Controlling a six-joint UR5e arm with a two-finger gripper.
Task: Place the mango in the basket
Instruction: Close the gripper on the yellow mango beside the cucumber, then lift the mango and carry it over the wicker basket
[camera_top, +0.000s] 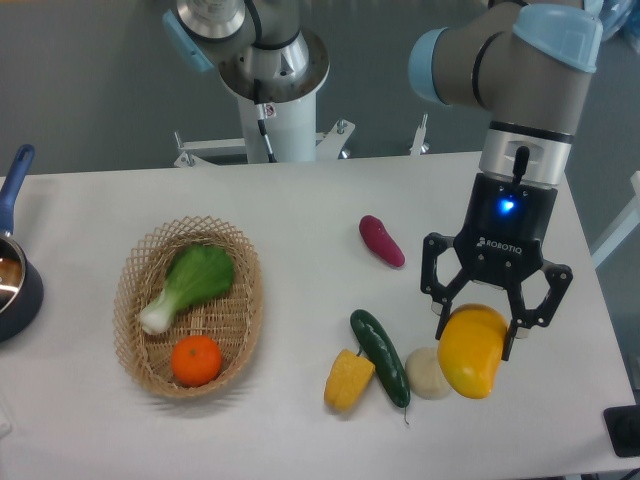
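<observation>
From my station I see the jaws closed on the mango (472, 351), one finger at each side of its upper end, holding it up off the table. The gripper (477, 338) hangs from the arm over the right part of the table (300, 210), a blue light glowing on its black body. The mango hangs in the air above the right front of the table, tilted, well apart from the basket (190, 308). Just to its left, but well below it on the table, is a pale round vegetable (427, 373), and beside that a dark green cucumber (379, 356) lies on a slant with a blocky yellow corn piece (348, 379) against its lower left side. Farther back, a purple sweet potato (382, 241) lies alone. The basket stands on the left half of the table and holds two things: a green leafy bok choy (188, 286) lying diagonally across its upper part, and an orange (196, 360) near its front rim. At the far left edge I see part of a dark pot (14, 290) with a blue handle.
</observation>
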